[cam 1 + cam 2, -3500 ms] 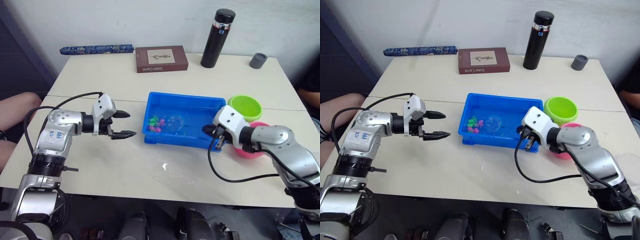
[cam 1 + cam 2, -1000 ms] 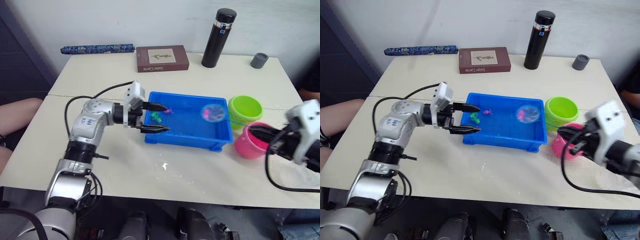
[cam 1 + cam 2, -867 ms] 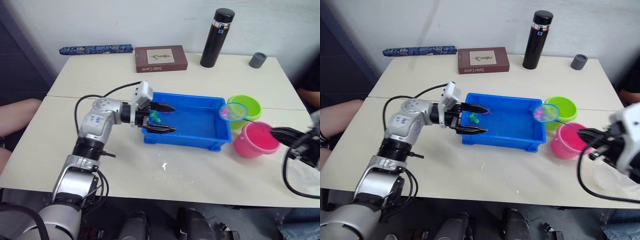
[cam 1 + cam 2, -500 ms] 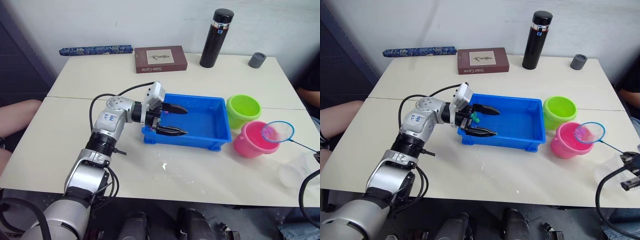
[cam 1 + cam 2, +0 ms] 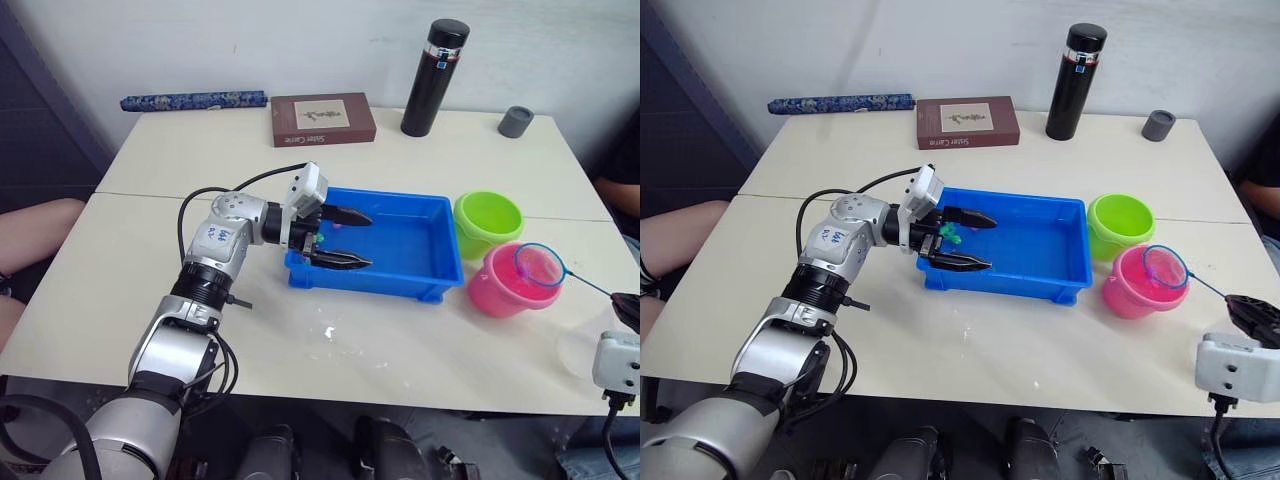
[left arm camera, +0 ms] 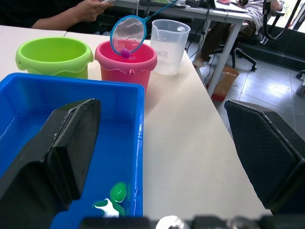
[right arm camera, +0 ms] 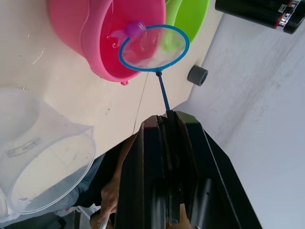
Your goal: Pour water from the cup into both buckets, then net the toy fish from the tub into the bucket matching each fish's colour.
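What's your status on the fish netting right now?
Right gripper shut on net, hoop over pink bucket, pink fish in the mesh. Left gripper open over tub. Green and pink fish left in tub. Nothing blocking.

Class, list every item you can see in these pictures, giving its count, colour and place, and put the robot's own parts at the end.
tub: 1, blue, table centre
toy fish: a few, green, in the tub's left end
pink fish: 2, one in the net, one in the tub's left end
net: 1, blue rim, over the pink bucket
pink bucket: 1, right of the tub
green bucket: 1, lime, behind the pink one
measuring cup: 1, clear, beyond the pink bucket
flask: 1, black, back of table
small cup: 1, grey, back right
book: 1, brown, back centre
patterned roll: 1, blue, back left
left end effector: open, over the tub
right end effector: shut on the net's handle
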